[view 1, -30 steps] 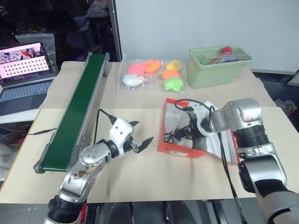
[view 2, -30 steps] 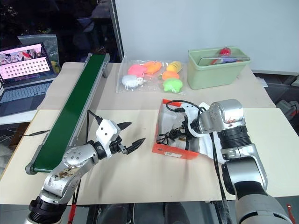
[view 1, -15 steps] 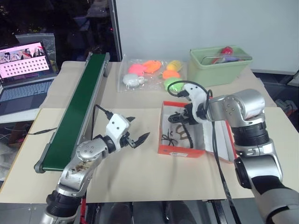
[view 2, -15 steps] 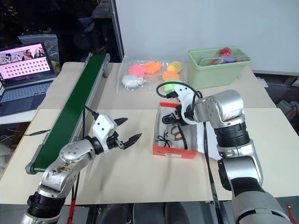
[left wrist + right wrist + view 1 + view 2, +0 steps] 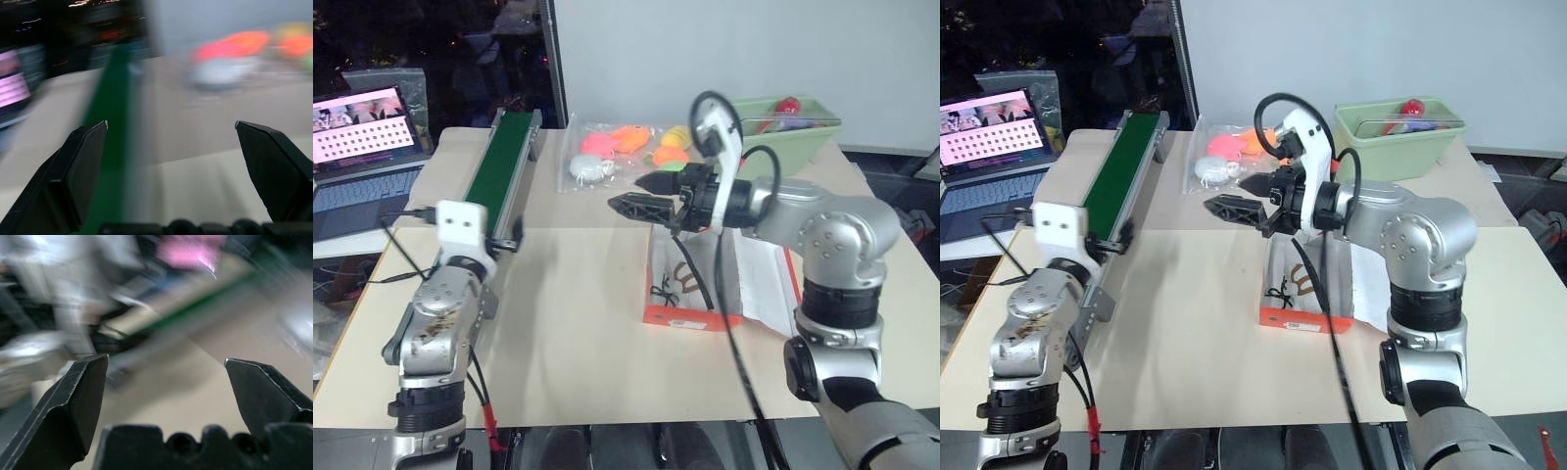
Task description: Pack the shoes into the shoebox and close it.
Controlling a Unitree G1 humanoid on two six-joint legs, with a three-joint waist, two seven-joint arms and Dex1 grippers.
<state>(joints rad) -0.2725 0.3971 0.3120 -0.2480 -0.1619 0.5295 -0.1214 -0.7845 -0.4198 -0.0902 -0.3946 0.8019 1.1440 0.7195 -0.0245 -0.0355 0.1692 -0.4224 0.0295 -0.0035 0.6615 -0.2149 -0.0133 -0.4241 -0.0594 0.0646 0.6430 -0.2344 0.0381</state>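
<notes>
The red-orange shoebox (image 5: 690, 315) stands open right of the table's middle, its lid (image 5: 791, 286) folded out to the right with white paper on it. Small black and brown stringy things lie inside, partly hidden by my right arm and its cable. My right gripper (image 5: 641, 194) hangs above the box's far left corner, pointing left, open and empty. My left gripper (image 5: 171, 125) is open and empty too, held level at the middle of the green conveyor belt (image 5: 495, 168) and pointing along it.
A laptop (image 5: 364, 147) sits at the far left. A clear bag of soft toys (image 5: 625, 152) lies behind the box, and a pale green bin (image 5: 788, 122) stands at the back right. A black cable (image 5: 705, 294) droops from my right wrist across the box.
My right gripper has risen out of the box and turned to point left. My left gripper has swung left to the conveyor's middle and now points forward.
</notes>
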